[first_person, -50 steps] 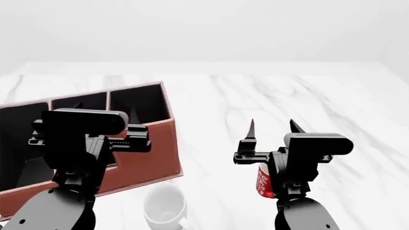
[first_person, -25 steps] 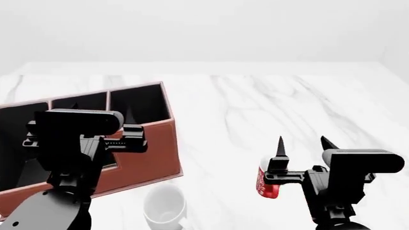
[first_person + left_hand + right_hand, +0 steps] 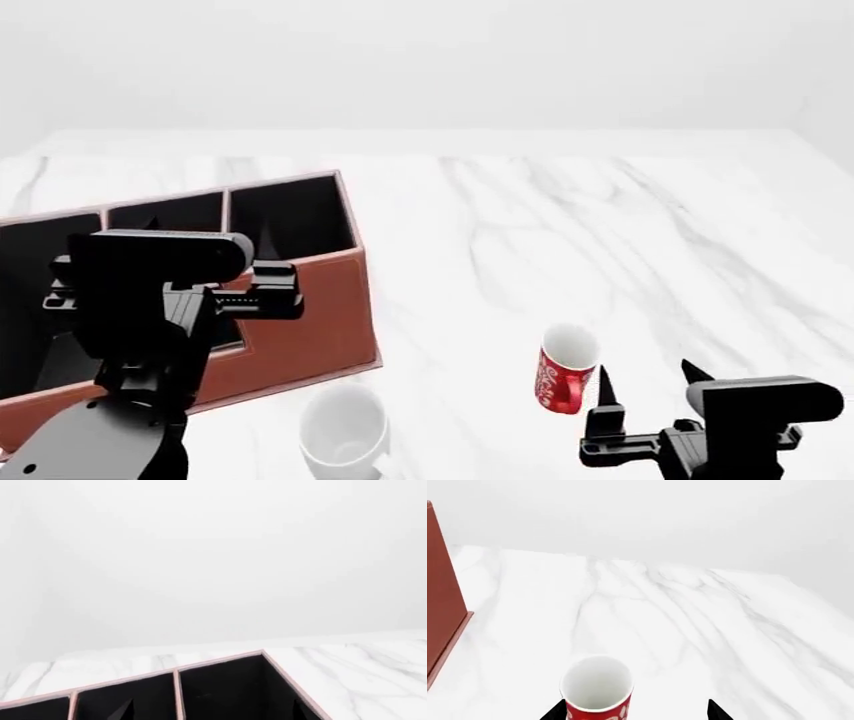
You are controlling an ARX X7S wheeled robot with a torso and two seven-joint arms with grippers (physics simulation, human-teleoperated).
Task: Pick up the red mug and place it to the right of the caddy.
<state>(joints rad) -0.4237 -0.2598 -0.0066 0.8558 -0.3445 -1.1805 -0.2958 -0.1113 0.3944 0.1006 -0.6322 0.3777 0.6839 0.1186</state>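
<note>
The red mug (image 3: 563,370) stands upright on the white marble table, white inside, with white lettering on its side. It is apart from the caddy (image 3: 314,300), to that organizer's right and nearer to me. My right gripper (image 3: 649,380) is open, low at the near right, its tips just short of the mug. In the right wrist view the red mug (image 3: 596,690) stands just ahead of the open right gripper (image 3: 635,711), close to one fingertip (image 3: 557,711). My left gripper (image 3: 210,234) hangs open over the caddy. In the left wrist view the left gripper (image 3: 212,713) is above the caddy (image 3: 220,661) and its black compartments.
A plain white mug (image 3: 344,430) sits near the table's front edge, just in front of the caddy's right corner. The caddy's red side wall (image 3: 440,605) shows at the edge of the right wrist view. Bare marble table (image 3: 601,230) stretches behind the red mug.
My right arm has drawn back toward me and down in the head view, uncovering the red mug, which stayed put. The left arm shifted only slightly.
</note>
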